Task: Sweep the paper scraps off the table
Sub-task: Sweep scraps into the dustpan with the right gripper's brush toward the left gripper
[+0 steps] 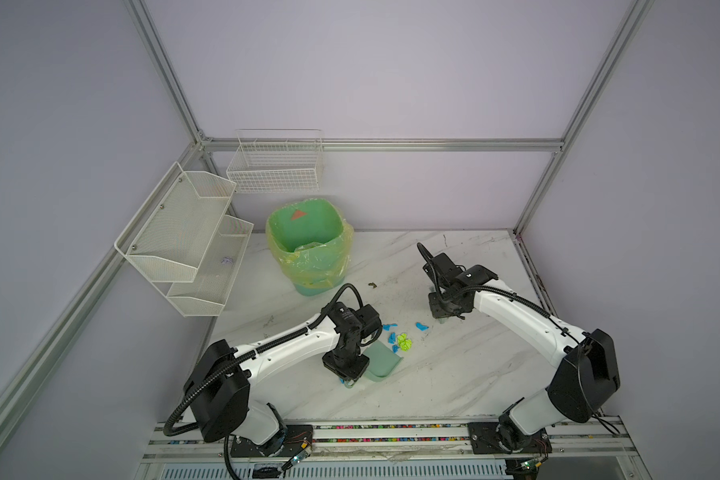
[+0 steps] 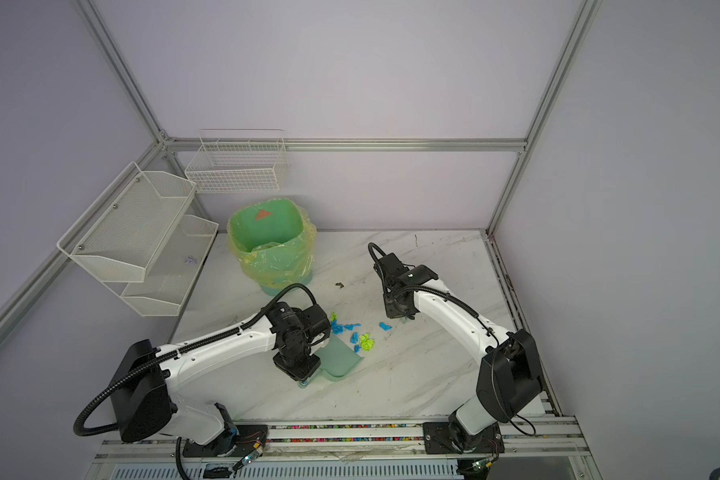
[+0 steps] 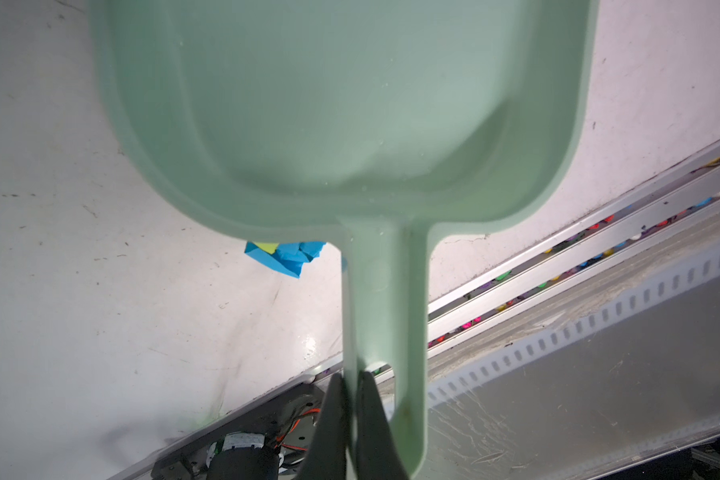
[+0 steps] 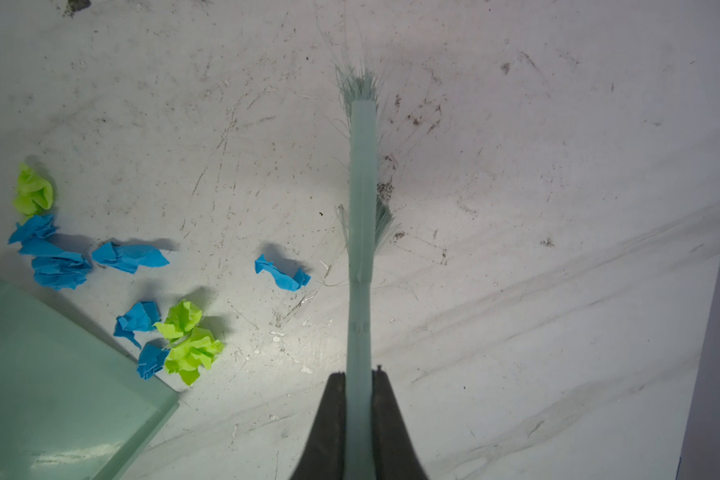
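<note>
A white, grey-veined, scuffed tabletop (image 1: 454, 374) carries a green plastic bin (image 1: 308, 266) lined with a thin yellow bag at its back left corner, mouth up for waste. The left pincer (image 3: 350, 380), shut on the flat handle of a smooth pale green dustpan (image 3: 341, 104), sets its open lip just beside the litter as a catcher. The right pincer (image 4: 360, 380), clamped on a slim brush (image 4: 362, 187), holds the bristles nearer the right edge, seemingly ready to push. The paper scraps (image 4: 188, 345), crumpled blue and neon yellow-green wads, lie near the tabletop's middle, between pan and brush.

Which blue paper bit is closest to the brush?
The lone blue scrap lying apart beside the brush; the other scraps bunch up near the dustpan.
</note>
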### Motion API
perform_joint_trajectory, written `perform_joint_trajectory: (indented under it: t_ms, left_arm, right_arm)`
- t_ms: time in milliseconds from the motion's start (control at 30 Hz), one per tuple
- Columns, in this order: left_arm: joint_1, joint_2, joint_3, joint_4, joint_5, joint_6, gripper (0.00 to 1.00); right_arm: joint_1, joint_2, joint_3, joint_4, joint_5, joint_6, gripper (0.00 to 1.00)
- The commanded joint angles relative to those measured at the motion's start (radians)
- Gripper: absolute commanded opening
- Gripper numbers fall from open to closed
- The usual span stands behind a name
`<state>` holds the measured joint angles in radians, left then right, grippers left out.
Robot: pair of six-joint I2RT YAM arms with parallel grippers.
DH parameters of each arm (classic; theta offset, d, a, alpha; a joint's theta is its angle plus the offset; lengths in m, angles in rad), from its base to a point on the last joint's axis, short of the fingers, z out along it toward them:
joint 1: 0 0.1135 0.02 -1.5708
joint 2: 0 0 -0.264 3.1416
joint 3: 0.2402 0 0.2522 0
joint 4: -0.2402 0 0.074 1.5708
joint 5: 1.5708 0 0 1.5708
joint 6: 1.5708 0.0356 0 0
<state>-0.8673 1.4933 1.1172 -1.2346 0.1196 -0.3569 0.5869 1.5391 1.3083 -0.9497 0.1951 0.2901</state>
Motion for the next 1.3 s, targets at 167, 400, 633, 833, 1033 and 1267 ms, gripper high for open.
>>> perform_joint_trajectory:
  t_ms: [167,400,633,833,1033,1267]
  left_arm:
    - [-0.009,0.034,-0.004,0.058,-0.008,-0.027,0.0]
    - [-0.01,0.063,0.01,0.085,-0.009,-0.022,0.0]
    - [-0.009,0.095,0.026,0.118,-0.01,-0.012,0.0]
    - [-0.009,0.137,0.053,0.162,0.002,-0.016,0.0]
    - [-0.007,0.152,0.06,0.17,-0.011,-0.007,0.0]
    - [-0.01,0.144,0.048,0.178,-0.009,-0.014,0.0]
  right_arm:
    - [0.022,-0.009,-0.035,0.025,-0.12,-0.047,0.0]
    - [0.119,-0.001,-0.043,0.025,-0.168,-0.036,0.0]
    - [0.208,-0.008,-0.032,0.035,-0.226,0.023,0.0]
    - [0.243,-0.052,-0.007,0.056,-0.314,0.063,0.0]
    - [0.268,-0.097,-0.004,0.072,-0.369,0.075,0.0]
    - [0.267,-0.15,0.027,0.058,-0.285,0.157,0.0]
